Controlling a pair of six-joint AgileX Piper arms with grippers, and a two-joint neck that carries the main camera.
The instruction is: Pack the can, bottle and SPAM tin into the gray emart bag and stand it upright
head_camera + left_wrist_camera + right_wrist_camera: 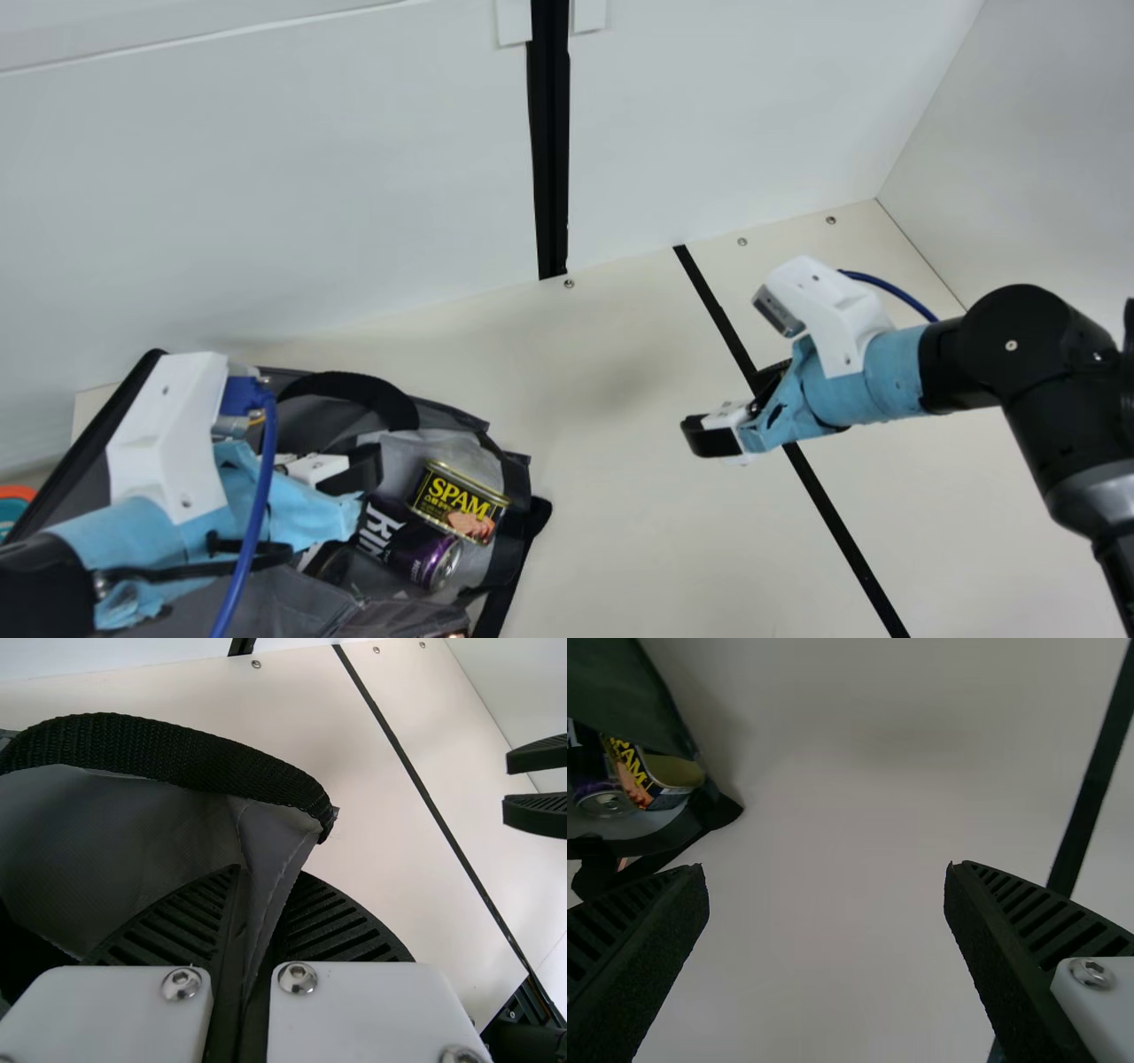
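Left tool [365, 470] grips the gray emart bag [323, 424] near the worktop's [611, 461] left edge; SPAM tin [456, 502] and can [416, 551] inside; right tool [719, 408] wide.

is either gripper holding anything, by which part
The left gripper pinches the gray bag by an edge near one end of its black handle; the right gripper holds nothing.

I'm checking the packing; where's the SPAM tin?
In the main view, lower left: the SPAM tin lies in the gray emart bag, beside the purple can.
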